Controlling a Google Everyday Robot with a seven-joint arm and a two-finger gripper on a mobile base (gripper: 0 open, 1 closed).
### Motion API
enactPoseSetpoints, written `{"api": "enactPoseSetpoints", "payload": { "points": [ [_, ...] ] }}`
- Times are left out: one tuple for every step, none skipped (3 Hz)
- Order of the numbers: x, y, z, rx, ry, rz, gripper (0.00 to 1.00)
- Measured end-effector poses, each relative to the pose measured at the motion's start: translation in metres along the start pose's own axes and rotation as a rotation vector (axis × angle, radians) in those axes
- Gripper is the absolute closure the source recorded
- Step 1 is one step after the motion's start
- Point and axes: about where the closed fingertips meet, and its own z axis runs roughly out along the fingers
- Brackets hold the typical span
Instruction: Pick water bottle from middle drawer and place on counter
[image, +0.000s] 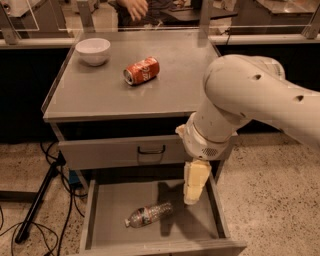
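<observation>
Camera view: white robot arm (250, 95) at bench (100, 95) front-right corner. Middle drawer (120, 205) pulled open below bench front. Gripper (192, 200) points down below bench front edge, over drawer's right side; open or closed, cannot tell. Water bottle (148, 215) lying on drawer floor, apart from gripper. White bowl (93, 50) bench back-left. Coca-Cola can (142, 70) on its side, bench centre.
</observation>
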Motion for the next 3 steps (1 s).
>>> {"api": "enactPoseSetpoints", "payload": {
  "points": [
    [-0.001, 0.001, 0.005, -0.005, -0.003, 0.003, 0.0],
    [-0.004, 0.006, 0.024, -0.024, -0.012, 0.012, 0.0],
    [-0.024, 0.009, 0.076, -0.056, 0.025, -0.04, 0.0]
  ]
}}
